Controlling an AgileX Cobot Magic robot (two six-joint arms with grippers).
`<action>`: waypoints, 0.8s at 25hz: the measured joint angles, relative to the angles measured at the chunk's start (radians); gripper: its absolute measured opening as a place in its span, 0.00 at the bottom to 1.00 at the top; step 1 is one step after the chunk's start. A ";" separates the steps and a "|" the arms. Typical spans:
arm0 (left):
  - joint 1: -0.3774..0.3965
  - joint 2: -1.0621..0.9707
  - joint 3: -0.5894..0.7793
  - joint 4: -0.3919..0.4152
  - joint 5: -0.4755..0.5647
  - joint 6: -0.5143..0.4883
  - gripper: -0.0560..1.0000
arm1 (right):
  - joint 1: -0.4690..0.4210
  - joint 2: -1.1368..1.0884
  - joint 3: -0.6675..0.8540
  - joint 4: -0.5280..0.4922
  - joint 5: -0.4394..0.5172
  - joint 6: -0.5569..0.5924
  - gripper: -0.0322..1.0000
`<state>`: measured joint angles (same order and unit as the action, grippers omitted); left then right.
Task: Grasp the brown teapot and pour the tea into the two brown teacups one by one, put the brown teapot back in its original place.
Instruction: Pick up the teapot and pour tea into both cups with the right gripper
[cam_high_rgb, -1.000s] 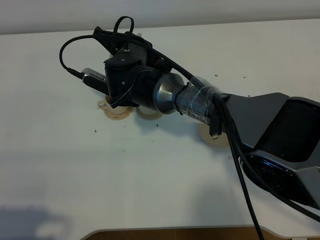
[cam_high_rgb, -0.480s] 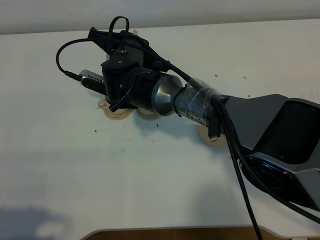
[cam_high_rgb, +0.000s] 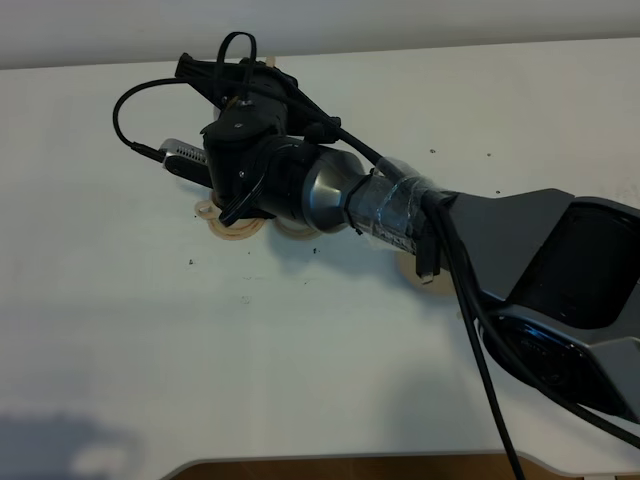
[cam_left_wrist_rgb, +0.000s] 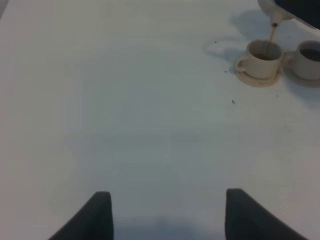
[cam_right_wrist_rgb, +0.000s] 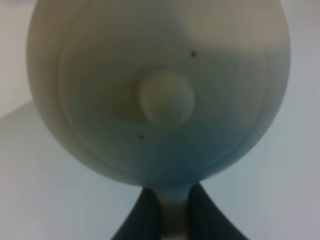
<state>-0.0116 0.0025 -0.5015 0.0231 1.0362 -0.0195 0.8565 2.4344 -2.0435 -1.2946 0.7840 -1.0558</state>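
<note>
Jaws of the right gripper (cam_right_wrist_rgb: 173, 205) pinch the brown teapot (cam_right_wrist_rgb: 160, 90) by its handle. Tea (cam_left_wrist_rgb: 272, 36) runs from it into one teacup (cam_left_wrist_rgb: 261, 56), with the second teacup (cam_left_wrist_rgb: 309, 59) just beside. Spread wide, the left gripper (cam_left_wrist_rgb: 167, 215) hangs over the white table (cam_left_wrist_rgb: 125, 110). From above, the right arm (cam_high_rgb: 400, 205) hides pot and cups, and partly the large saucer (cam_high_rgb: 412, 281).

Overhead high, left wrist low, teacups (cam_left_wrist_rgb: 261, 56) shared

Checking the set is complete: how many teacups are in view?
2. Left wrist view: one teacup under the stream from the teapot, the second teacup beside it. The right arm mostly hides both in the high view.
</note>
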 joint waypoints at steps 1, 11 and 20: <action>0.000 0.000 0.000 0.000 0.000 0.000 0.52 | 0.001 0.000 0.000 -0.007 0.000 0.000 0.15; 0.000 0.000 0.000 0.000 0.000 0.000 0.52 | 0.011 0.000 0.000 -0.048 0.005 0.000 0.15; 0.000 0.000 0.000 0.000 0.000 0.000 0.52 | 0.012 0.000 0.000 -0.076 0.007 -0.001 0.15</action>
<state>-0.0116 0.0025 -0.5015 0.0231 1.0362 -0.0195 0.8682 2.4344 -2.0435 -1.3702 0.7908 -1.0565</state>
